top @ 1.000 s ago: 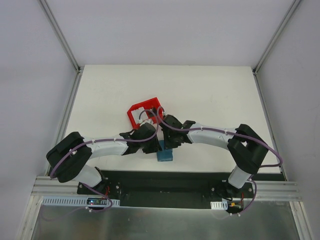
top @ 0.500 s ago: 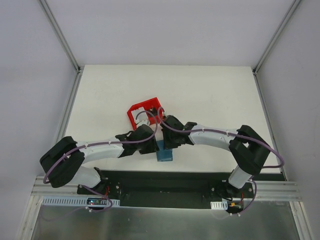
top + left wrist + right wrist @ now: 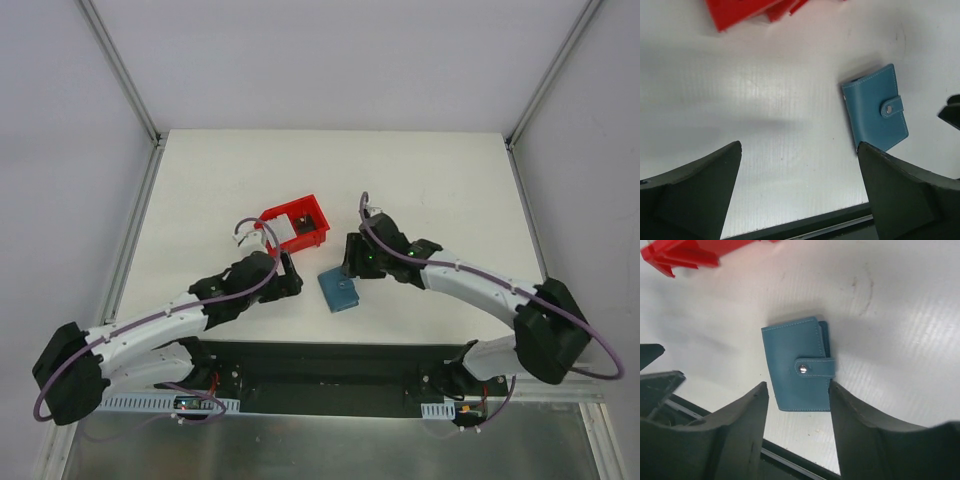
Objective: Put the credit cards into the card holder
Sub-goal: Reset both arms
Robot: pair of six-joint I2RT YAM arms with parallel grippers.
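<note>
Lying flat on the white table [image 3: 420, 190], close to its near edge, the card holder [image 3: 339, 291] is folded shut, with its snap tab [image 3: 814, 368] fastened across the open side. It sits slightly askew between the two arms, and neither gripper holds it.

The left gripper [image 3: 288, 275] is off to the holder's left, clearly apart from it. In the left wrist view its jaws are spread wide [image 3: 799, 150] with only bare table between them, and the teal holder [image 3: 874, 107] lies beyond the right-hand finger, tab [image 3: 891, 107] facing up.

The right gripper [image 3: 350, 262] is close by the holder's far right corner. Its jaws are parted about halfway and empty [image 3: 797, 387]. The right wrist camera looks down between the fingers onto the holder [image 3: 798, 371] resting on the table. One fingertip [image 3: 835, 390] comes very near the tab end, but I cannot tell if it touches.

The red bin [image 3: 285, 212] stands farther back on the table, just beyond the left gripper and apart from the holder. Only its blurred red edges enter the wrist views [image 3: 740, 12] [image 3: 685, 252]. Something small and dark shows inside it from above — too small to identify.
</note>
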